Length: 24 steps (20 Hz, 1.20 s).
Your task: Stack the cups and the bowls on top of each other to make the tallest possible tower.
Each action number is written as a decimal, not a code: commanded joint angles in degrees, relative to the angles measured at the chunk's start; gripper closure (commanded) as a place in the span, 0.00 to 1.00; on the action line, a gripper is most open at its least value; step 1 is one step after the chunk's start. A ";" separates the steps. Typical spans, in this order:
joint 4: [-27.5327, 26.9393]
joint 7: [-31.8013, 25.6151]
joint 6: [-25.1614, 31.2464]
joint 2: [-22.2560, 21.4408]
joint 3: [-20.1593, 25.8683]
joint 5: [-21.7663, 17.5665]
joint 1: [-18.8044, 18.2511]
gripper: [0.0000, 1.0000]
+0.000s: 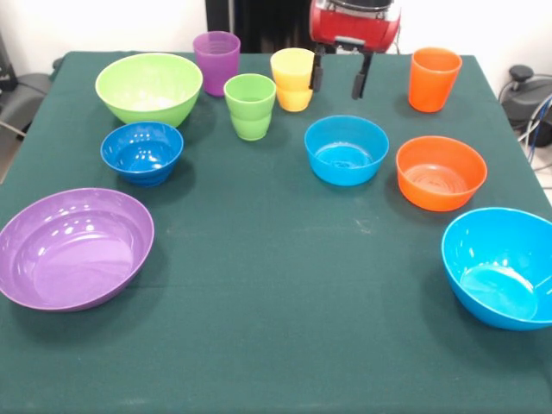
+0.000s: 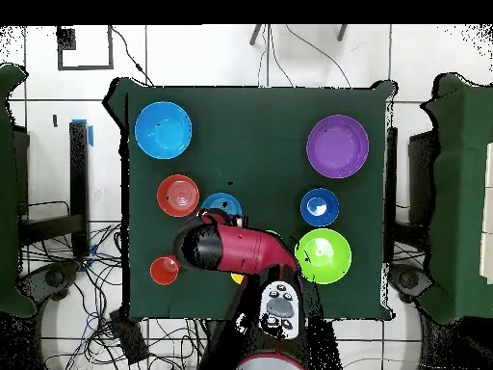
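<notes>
My gripper (image 1: 338, 82) hangs open and empty at the table's far side, just right of the yellow cup (image 1: 293, 79). The green cup (image 1: 250, 105), the purple cup (image 1: 216, 62) and the orange cup (image 1: 434, 78) stand upright in the same far row. The bowls sit apart: large lime green (image 1: 148, 87), small dark blue (image 1: 141, 153), large purple (image 1: 73, 247), small light blue (image 1: 346, 149), small orange (image 1: 440, 172), large light blue (image 1: 504, 266). No tower is in view; every piece stands alone. In the overhead view the arm (image 2: 231, 249) hides the gripper.
The dark green tablecloth (image 1: 259, 285) covers the table. Chairs and cables stand around the table in the overhead view.
</notes>
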 commanded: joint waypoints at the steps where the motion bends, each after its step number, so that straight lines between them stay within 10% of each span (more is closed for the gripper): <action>1: 0.98 8.87 -8.39 7.89 6.98 -1.49 -1.39 0.00; 9: -5.61 6.20 -15.40 17.25 9.62 -3.43 -4.32 0.00; 24: -7.69 5.69 -15.16 19.19 9.83 -3.79 -4.81 0.00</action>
